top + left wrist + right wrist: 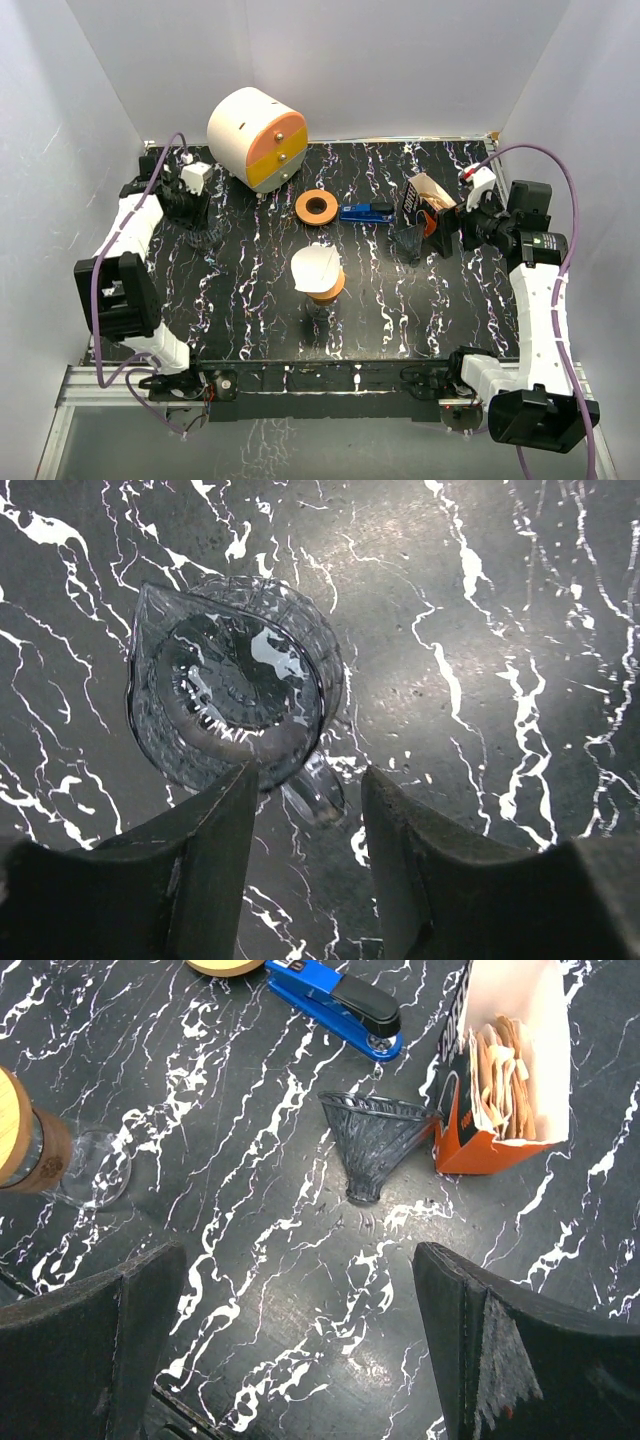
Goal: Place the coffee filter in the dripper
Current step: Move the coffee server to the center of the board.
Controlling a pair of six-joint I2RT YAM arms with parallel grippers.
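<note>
The coffee filters (500,1055) stand packed in their orange box (470,1150), none drawn out; the dark dripper (372,1140) just beside it looks tipped on its side, empty; a white paper (313,266) tops the wood-collared glass (325,290) mid-counter (240,290). The right gripper (290,1270) hangs near the dripper, jaws wide apart, holding nothing; the left gripper (310,780), jaws only partly open and empty, hovers over a glass jug (230,680); the task looks barely begun.

Top external looks down on the whole bench (250,310) from behind; wrist views face down, close; the right one shares the stapler (335,1002)
</note>
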